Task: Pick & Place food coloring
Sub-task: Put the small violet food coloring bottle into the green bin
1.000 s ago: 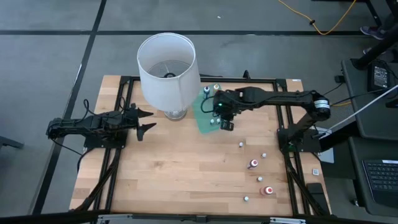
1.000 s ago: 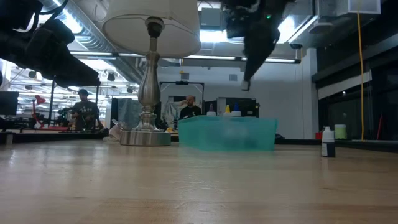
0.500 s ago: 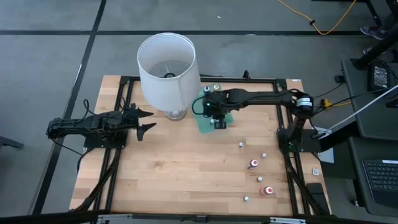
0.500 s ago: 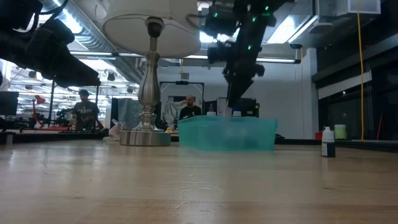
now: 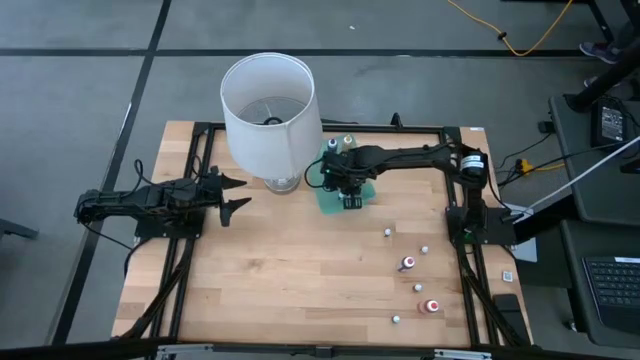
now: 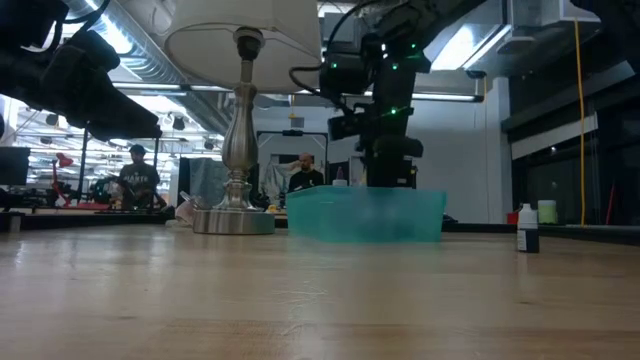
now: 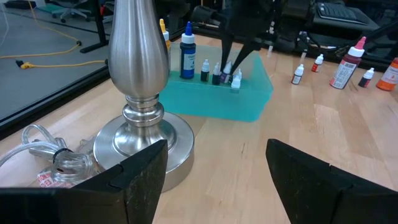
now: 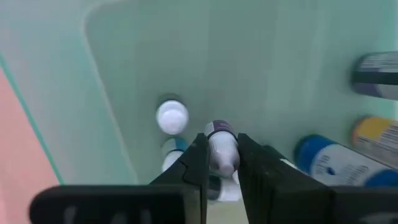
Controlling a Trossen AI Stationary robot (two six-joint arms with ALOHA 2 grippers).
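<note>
High view – right gripper (image 5: 349,196): I see my right arm stretched across to the green tray (image 5: 331,197) just beside the lamp (image 5: 268,112), the gripper down over the tray
High view – left gripper (image 5: 232,193): my left arm waits at the left side of the table (image 5: 270,280), fingers spread, holding nothing
High view – loose bottles: several small food coloring bottles (image 5: 407,263) stand scattered on the wood toward the right front, well apart from the tray

Low view – right gripper (image 6: 388,172): it hangs straight down into the tray (image 6: 366,216), the tips hidden behind the tray wall
Low view – stray bottle (image 6: 527,228): one dark bottle stands alone on the table far to the right
Low view – room: people (image 6: 135,175) show beyond the table

Left wrist view – tray (image 7: 249,99): I see a row of little bottles standing in it, a taller blue bottle (image 7: 188,55) at one end, the right arm's fingers among them
Left wrist view – lamp base (image 7: 138,138): close ahead of my spread left fingers (image 7: 144,176)

Right wrist view – right gripper (image 8: 222,163): fingers pinched on a small white-capped bottle (image 8: 221,149) with a dark band, inside the tray (image 8: 261,56)
Right wrist view – neighbours: another white cap (image 8: 172,116) stands just beside it
</note>
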